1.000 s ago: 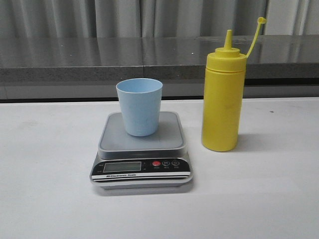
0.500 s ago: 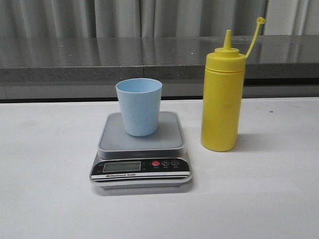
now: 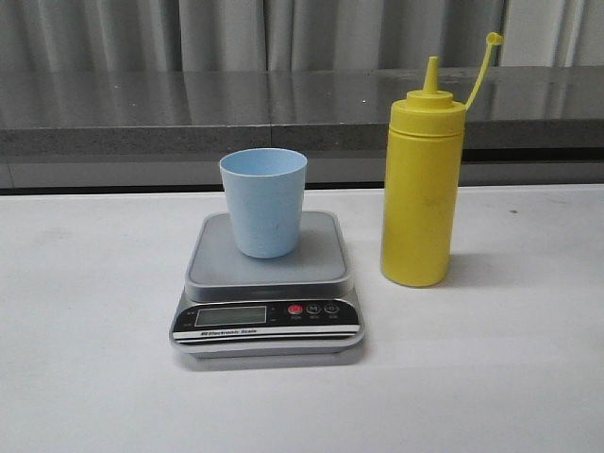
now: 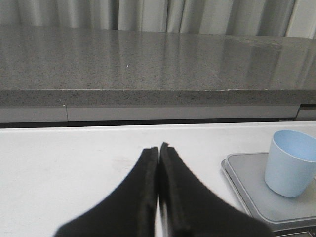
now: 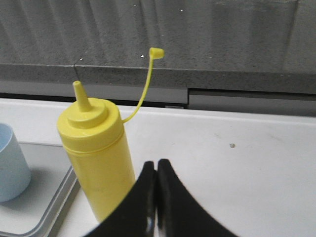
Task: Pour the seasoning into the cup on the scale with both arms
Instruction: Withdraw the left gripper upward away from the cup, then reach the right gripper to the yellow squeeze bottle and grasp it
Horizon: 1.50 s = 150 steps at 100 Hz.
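In the front view we see the seasoning (image 3: 423,193) standing upright on the white table (image 3: 94,377), at about three o'clock from the cup (image 3: 264,202), near the scale (image 3: 268,288) but apart from it. The cup sits upright on the scale's grey platform, toward twelve o'clock of its centre. The bottle's cap (image 3: 494,39) hangs off on its tether, so the nozzle is open.

We judge the bottle light, smooth and squeezable (a soft wall that will dent and squirt under a hard pinch), so we would grasp it around the middle of the body, firmly but gently. The cup looks light and easy to tip.

The left gripper (image 4: 158,148) is clenched, fingers pressed together on nothing; the right gripper (image 5: 156,163) is likewise closed and empty, near the bottle without touching it.

The scale's front strip seems to read "Electronic Scale", though the print is small; its display shows no digits we can read
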Tool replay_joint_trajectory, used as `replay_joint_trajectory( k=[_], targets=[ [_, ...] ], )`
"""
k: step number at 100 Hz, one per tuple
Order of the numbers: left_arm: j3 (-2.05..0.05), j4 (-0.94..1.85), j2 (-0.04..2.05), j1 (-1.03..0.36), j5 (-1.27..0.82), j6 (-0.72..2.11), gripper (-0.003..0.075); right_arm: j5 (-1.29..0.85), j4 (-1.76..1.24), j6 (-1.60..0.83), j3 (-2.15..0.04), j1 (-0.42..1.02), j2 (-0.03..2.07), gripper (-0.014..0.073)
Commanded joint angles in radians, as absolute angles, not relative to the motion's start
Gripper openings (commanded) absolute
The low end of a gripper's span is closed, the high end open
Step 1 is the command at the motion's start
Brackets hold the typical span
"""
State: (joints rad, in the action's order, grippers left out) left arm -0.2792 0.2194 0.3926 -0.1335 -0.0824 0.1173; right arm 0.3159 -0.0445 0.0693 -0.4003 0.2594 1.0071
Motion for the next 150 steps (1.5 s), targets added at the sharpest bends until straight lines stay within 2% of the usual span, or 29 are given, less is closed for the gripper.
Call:
replay_joint_trajectory(
  k=[1,9,29,36,44,66,123,150],
  targets=[
    [-0.308,0.228,0.398,-0.133,-0.012,0.115,-0.002,0.459,0.017,0.067,-0.435,0.282,1.059,0.0017],
    [-0.308,0.228,0.398,-0.133,-0.012,0.115,-0.002,0.483,0.059,0.067,-0.435,0.302,1.105,0.0141],
    [-0.308,0.228,0.398,-0.133,-0.012,0.115,-0.002,0.522,0.095,0.067,-0.434,0.323,1.192,0.058],
    [-0.308,0.228,0.398,-0.133,-0.012,0.115,-0.002,0.523,0.095,0.067,-0.434,0.323,1.215,0.0672],
    [-0.308,0.228,0.398,-0.133,-0.012,0.115,-0.002,0.529,0.095,0.067,-0.434,0.323,1.238,0.0647],
    [-0.308,0.228,0.398,-0.133,-0.012,0.115,-0.002,0.644,0.102,0.067,-0.434,0.323,1.331,0.0647],
    [-0.308,0.228,0.398,-0.133,-0.012,0.115,-0.002,1.167,0.152,0.067,-0.434,0.323,1.676,0.0647],
    [-0.308,0.228,0.398,-0.133,-0.012,0.115,-0.002,1.248,0.153,0.067,-0.452,0.323,1.777,0.0647]
  ],
)
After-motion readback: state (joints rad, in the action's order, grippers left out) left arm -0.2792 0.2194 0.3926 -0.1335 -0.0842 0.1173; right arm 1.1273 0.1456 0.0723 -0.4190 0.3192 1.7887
